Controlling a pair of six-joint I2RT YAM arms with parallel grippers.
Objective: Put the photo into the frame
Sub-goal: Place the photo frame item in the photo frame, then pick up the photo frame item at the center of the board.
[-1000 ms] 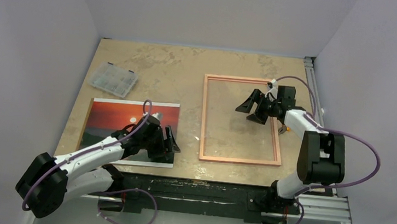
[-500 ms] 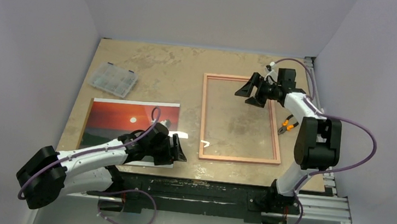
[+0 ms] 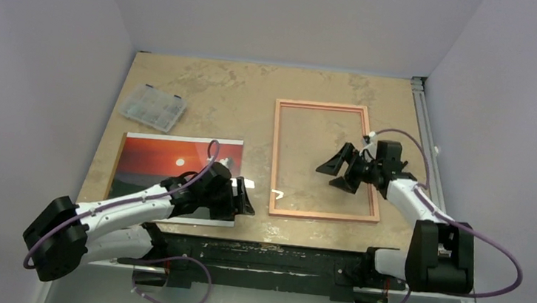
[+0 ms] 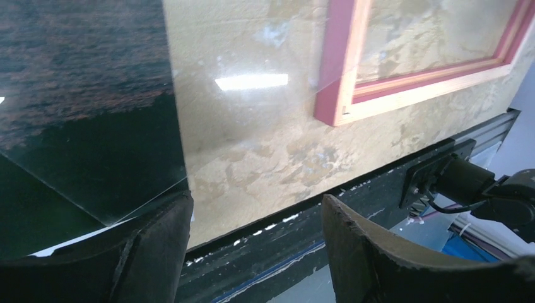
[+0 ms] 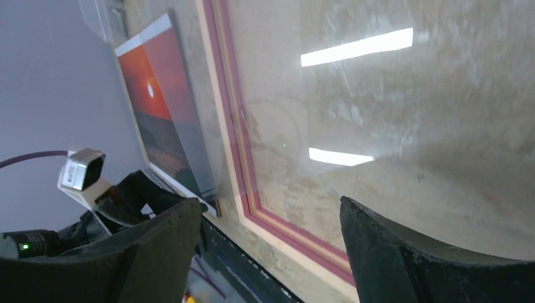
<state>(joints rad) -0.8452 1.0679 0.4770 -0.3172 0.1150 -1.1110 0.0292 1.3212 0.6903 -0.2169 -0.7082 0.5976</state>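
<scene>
Photo not in frame yet. The glossy rectangular sunset print with thin white border (the photo (image 3: 164, 165)) lay flat in the lower left of the overhead view. The thin pinkish light-wood picture frame (image 3: 277, 160) with clear pane sat right of centre, well apart from it.

Risks as I read them:
- Photo was flat on the beige marbled tabletop (image 3: 256, 91) with no lifted edge I could see. A finger coming in low would likely push it, not get under it.
- The photo's bottom edge ran close to the table's near edge, so a push that way could send it off.
- Pinching one corner of a thin print could crease it.
- Photo lay landscape and frame portrait, so it needs a turn. A skewed drop would catch on a rail.
- The right arm hung over the pane, so it could block the drop or nudge the frame.

Left gripper (image 3: 245, 198): jaws wide, nothing held. In the wrist view (image 4: 255, 252) one finger (image 4: 151, 252) sat at the photo's lower-right corner; couldn't tell whether it touched.

Right gripper (image 3: 330, 176): jaws wide, empty, over the pane's lower right.
</scene>
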